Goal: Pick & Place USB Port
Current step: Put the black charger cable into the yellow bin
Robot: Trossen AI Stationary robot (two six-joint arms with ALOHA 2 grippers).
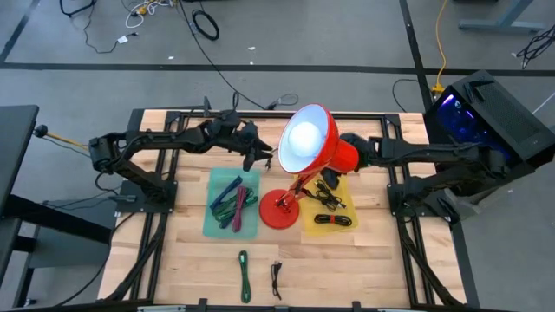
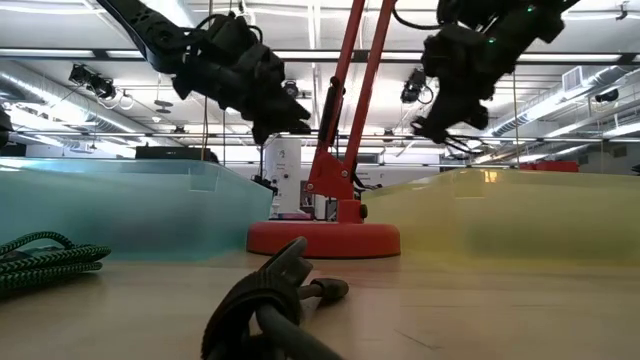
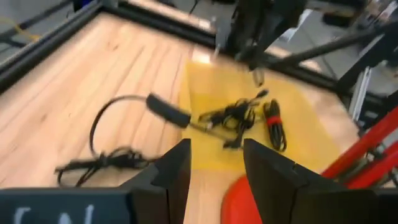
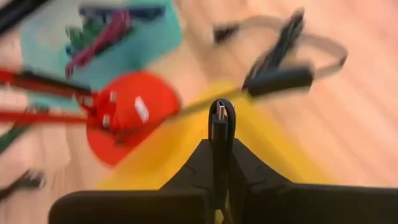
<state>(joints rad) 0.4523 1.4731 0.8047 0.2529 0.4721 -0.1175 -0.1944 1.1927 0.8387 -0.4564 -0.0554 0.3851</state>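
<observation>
My right gripper (image 4: 221,144) is shut on a black USB cable's plug (image 4: 219,118), high above the yellow tray (image 1: 340,227); in the high view the red lamp's shade (image 1: 305,139) partly hides it. More black cables (image 3: 239,118) lie in that tray. My left gripper (image 3: 214,155) is open and empty, raised over the table's far middle (image 1: 253,152), by the teal tray (image 1: 217,227) of coloured cables. A loose black cable (image 3: 118,140) lies on the wood below it. My right gripper pinches the black USB plug (image 4: 219,127) between its two fingers, and the plug's tip juts out past the fingertips. In the left wrist view the plug (image 3: 257,76) points down below the gripper, lifted clear above the yellow tray. The rest of that cable is hidden.
The red desk lamp stands between the two trays on its round base (image 1: 279,211), its stem slanting up (image 2: 340,110). A green braided cable (image 1: 244,276) and a short black cable (image 1: 277,279) lie on the table's near part. Black frame rails edge the table.
</observation>
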